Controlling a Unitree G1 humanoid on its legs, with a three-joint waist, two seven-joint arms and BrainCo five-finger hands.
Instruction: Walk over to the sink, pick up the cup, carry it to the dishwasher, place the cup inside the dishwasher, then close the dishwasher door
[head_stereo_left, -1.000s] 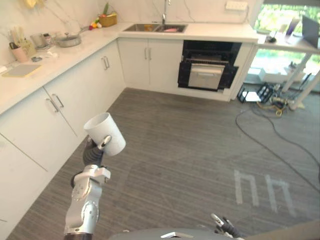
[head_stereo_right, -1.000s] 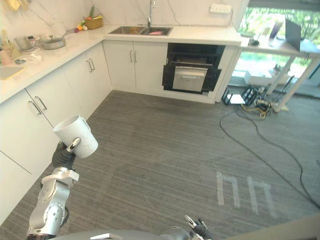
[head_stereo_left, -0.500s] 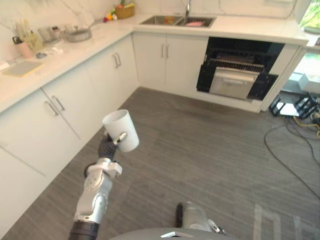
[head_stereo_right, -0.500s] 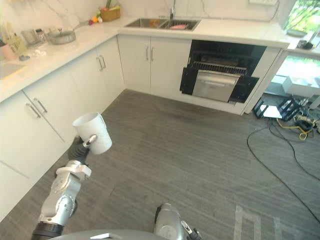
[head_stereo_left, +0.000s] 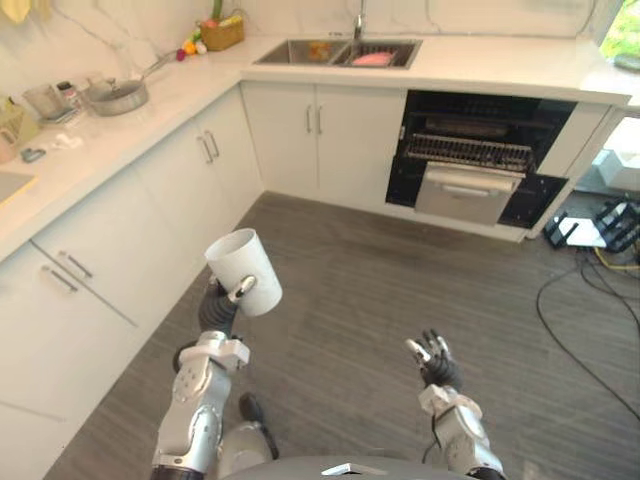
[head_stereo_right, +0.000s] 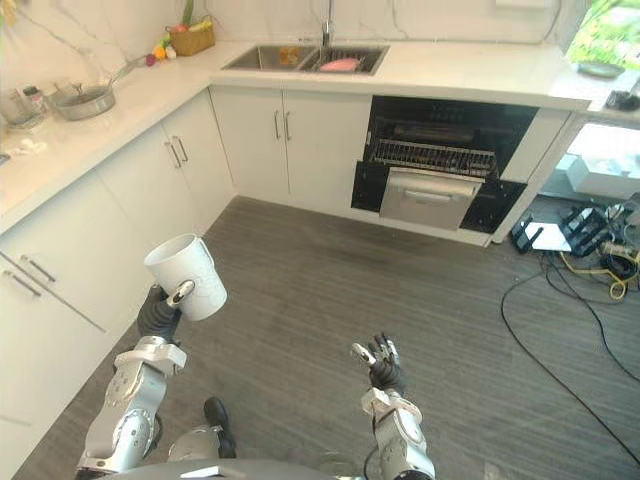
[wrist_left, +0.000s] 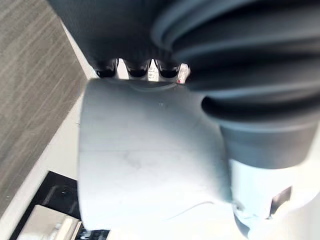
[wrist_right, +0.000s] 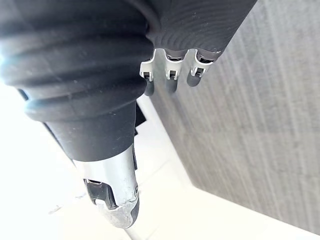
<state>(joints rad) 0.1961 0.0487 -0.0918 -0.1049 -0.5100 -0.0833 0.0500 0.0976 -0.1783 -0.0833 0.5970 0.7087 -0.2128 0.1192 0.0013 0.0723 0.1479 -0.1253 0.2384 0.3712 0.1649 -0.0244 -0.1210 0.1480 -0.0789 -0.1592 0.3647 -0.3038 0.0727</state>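
A white cup (head_stereo_left: 243, 272) is held upright above the floor at the lower left, with my left hand (head_stereo_left: 218, 309) shut round its lower part. From the left wrist the cup (wrist_left: 150, 160) shows close up, fingers (wrist_left: 150, 70) curled over it and the thumb beside it. My right hand (head_stereo_left: 433, 360) is raised at the lower middle with straight fingers (wrist_right: 167, 75) and nothing in it. The dishwasher (head_stereo_left: 480, 150) stands open in the far cabinet run, its rack (head_stereo_left: 470, 152) pulled out and its door (head_stereo_left: 468, 192) lowered. The sink (head_stereo_left: 335, 52) is in the counter to its left.
White cabinets (head_stereo_left: 140, 215) with a counter run along the left side and the back wall. A pan (head_stereo_left: 115, 97) and a basket of fruit (head_stereo_left: 222, 35) stand on the counter. Cables and a power strip (head_stereo_right: 570, 245) lie on the floor at the right. Grey floor (head_stereo_left: 400, 290) stretches to the dishwasher.
The camera has come closer to the dishwasher and swung round. My right hand has come further into view at the lower middle. The cup stays in my left hand.
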